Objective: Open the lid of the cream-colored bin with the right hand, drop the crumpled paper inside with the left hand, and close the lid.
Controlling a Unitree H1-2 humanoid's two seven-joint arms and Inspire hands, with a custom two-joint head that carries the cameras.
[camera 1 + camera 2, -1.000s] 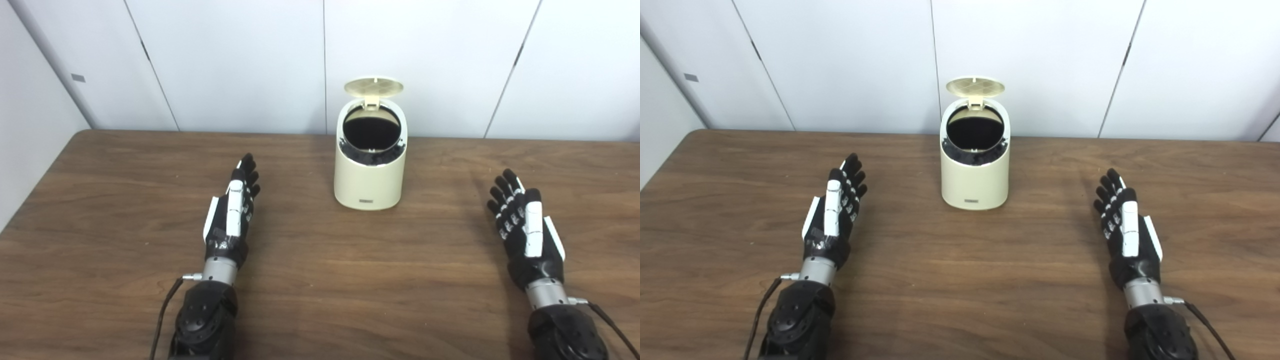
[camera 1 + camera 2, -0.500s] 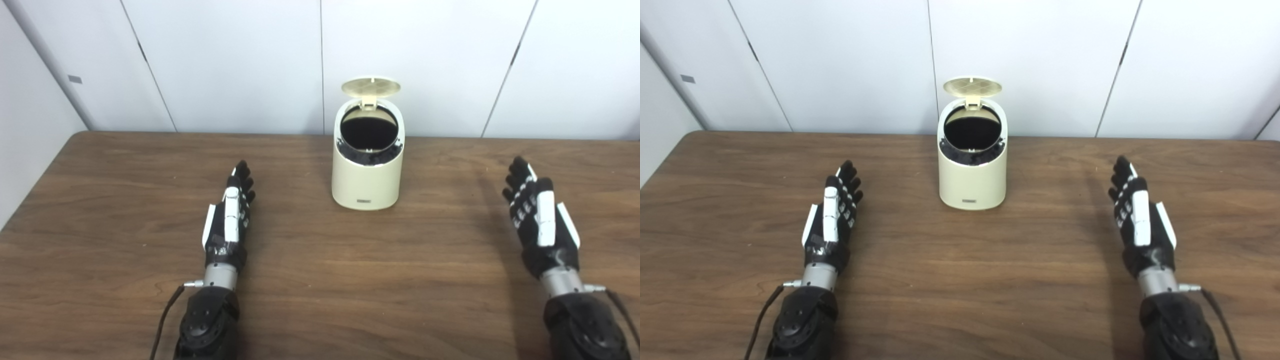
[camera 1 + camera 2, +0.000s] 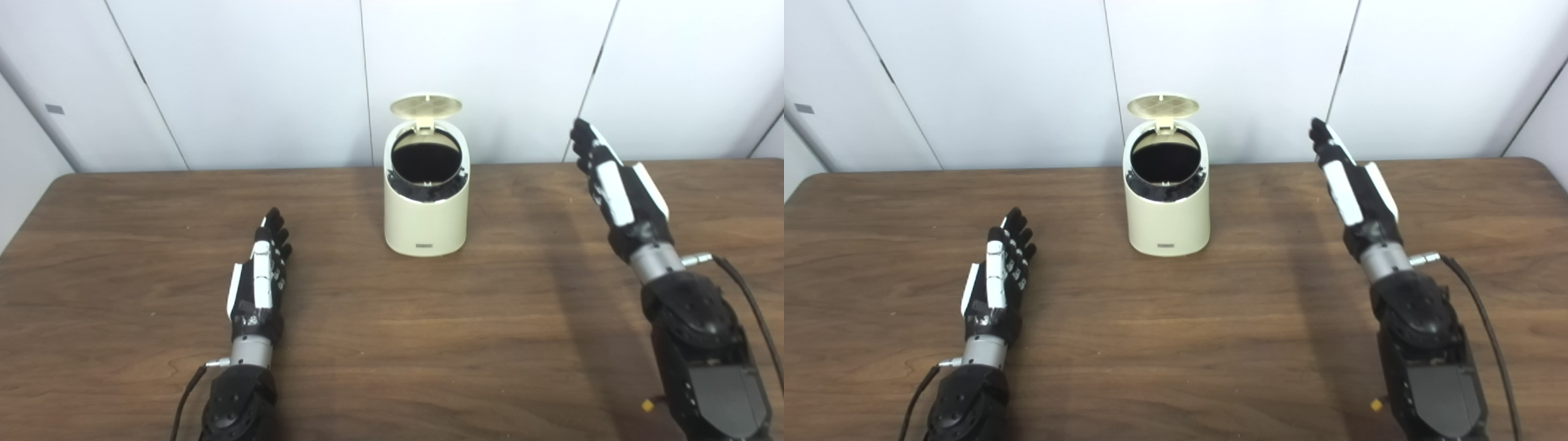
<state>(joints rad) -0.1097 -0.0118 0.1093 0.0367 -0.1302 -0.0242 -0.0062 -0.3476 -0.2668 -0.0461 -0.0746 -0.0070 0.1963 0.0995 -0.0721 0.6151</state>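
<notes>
Left eye view: 1 cream bin (image 3: 426, 208) mid-table (image 3: 392, 343), lid (image 3: 426, 105) up; 2 hands. Left hand (image 3: 260, 285) flat, fingers apart, empty. Right hand (image 3: 618, 184) raised vs 0.5 s ago, fingers straight, empty.

Right eye view: also shows table's right corner. No paper seen.
</notes>
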